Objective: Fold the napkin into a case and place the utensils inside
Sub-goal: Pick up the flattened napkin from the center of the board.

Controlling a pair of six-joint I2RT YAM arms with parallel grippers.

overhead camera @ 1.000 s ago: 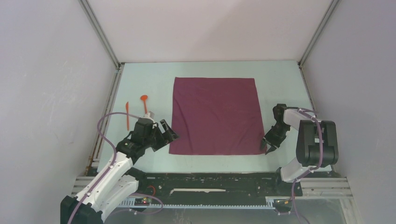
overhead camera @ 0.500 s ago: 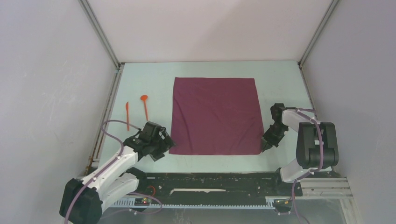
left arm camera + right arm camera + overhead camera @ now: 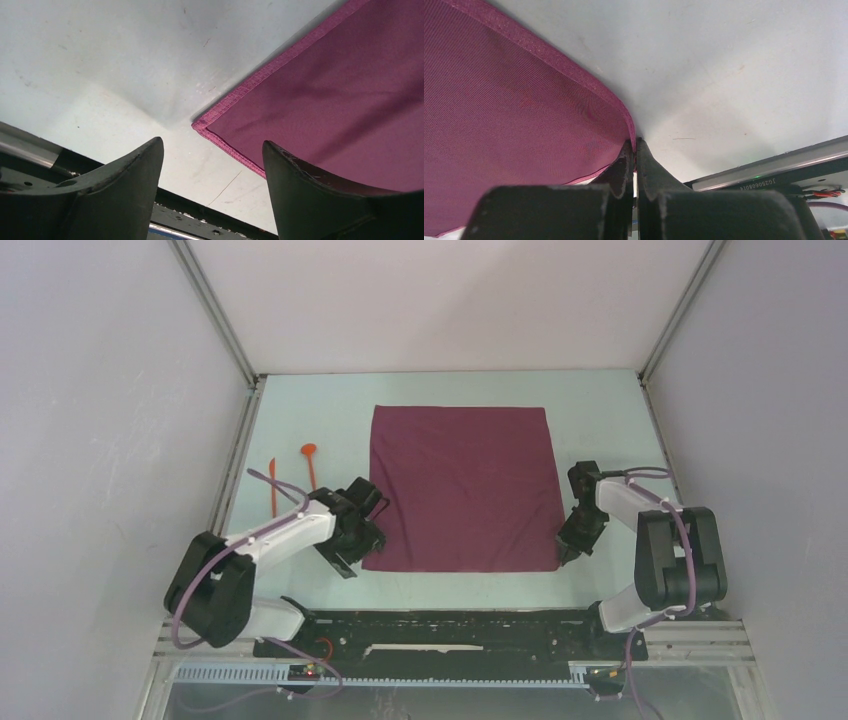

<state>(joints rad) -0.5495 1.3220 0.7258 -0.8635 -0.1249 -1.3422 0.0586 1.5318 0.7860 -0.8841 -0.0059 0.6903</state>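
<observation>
The maroon napkin (image 3: 462, 485) lies flat and unfolded as a square on the pale table. My left gripper (image 3: 362, 545) is open at its near left corner (image 3: 200, 125); one finger is over the cloth, the other over bare table. My right gripper (image 3: 562, 552) is shut on the napkin's near right edge (image 3: 626, 122), which is pinched up between the fingertips. Two orange utensils lie left of the napkin: a spoon-ended one (image 3: 311, 464) and a thin straight one (image 3: 272, 483).
Grey enclosure walls stand on three sides. The black base rail (image 3: 450, 630) runs along the near edge, and it also shows in the left wrist view (image 3: 190, 212). A metal rail (image 3: 774, 167) shows in the right wrist view.
My left gripper has come down and turned at the napkin's near left corner. My right gripper has closed on the near right edge.
</observation>
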